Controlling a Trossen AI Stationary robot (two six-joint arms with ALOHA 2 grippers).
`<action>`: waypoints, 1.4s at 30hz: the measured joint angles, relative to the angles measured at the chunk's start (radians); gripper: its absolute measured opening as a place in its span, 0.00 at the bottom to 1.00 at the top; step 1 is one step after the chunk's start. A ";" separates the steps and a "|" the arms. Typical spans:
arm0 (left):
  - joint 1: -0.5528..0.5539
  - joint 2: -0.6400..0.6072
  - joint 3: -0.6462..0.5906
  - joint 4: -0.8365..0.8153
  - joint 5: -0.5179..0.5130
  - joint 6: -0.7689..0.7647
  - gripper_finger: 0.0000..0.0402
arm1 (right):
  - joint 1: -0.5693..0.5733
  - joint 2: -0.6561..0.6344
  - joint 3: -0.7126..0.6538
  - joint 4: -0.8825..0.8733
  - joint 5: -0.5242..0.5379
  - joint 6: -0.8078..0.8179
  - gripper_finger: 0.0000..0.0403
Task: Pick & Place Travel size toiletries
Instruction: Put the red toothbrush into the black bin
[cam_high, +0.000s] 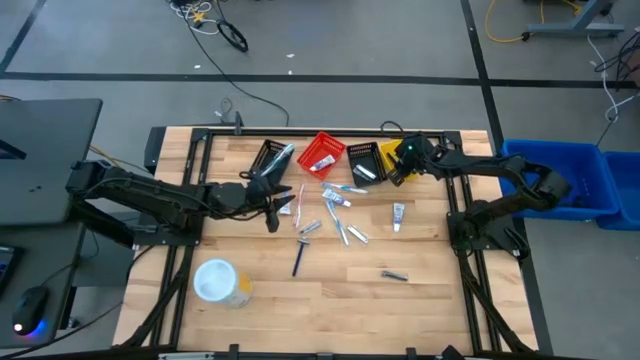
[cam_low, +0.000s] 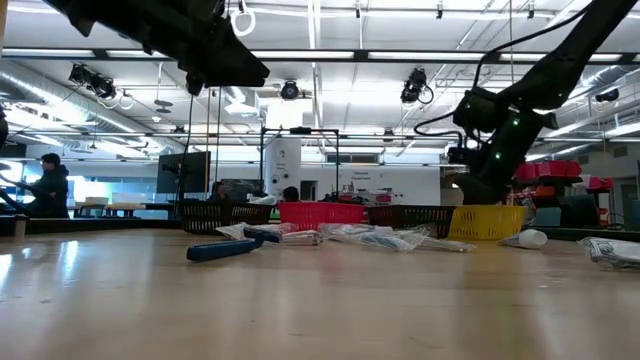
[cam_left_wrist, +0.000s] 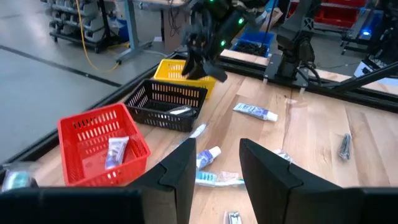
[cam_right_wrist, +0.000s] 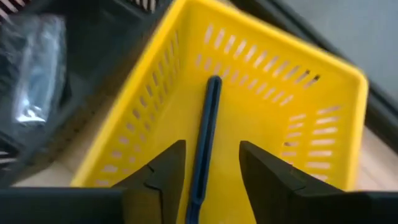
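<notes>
Where fingers (cam_right_wrist: 267, 177) part, blue toothbrush (cam_right_wrist: 205, 134).

Baskets: four at the table's far edge, namely two black baskets (cam_high: 272, 157) (cam_high: 364, 162), one red basket (cam_high: 322, 152) and one yellow basket (cam_high: 392, 160). White-lidded tub (cam_high: 218, 281): one, near left. Loose toiletries (cam_high: 338, 212) on the tabletop: roughly ten, exact count unclear where they overlap. Dark blue stick (cam_right_wrist: 205, 134): one, in the yellow basket. Robot arms: two.
</notes>
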 joint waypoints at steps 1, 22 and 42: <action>0.000 0.000 0.000 -0.006 0.006 -0.001 0.32 | 0.002 -0.012 0.000 -0.003 0.000 -0.001 0.41; 0.045 0.218 0.011 0.037 0.042 -0.173 0.32 | 0.160 -0.247 0.001 0.072 -0.133 0.029 0.44; 0.172 0.588 0.349 -0.401 0.109 -0.374 0.32 | 0.298 -0.246 0.002 0.187 -0.122 0.045 0.47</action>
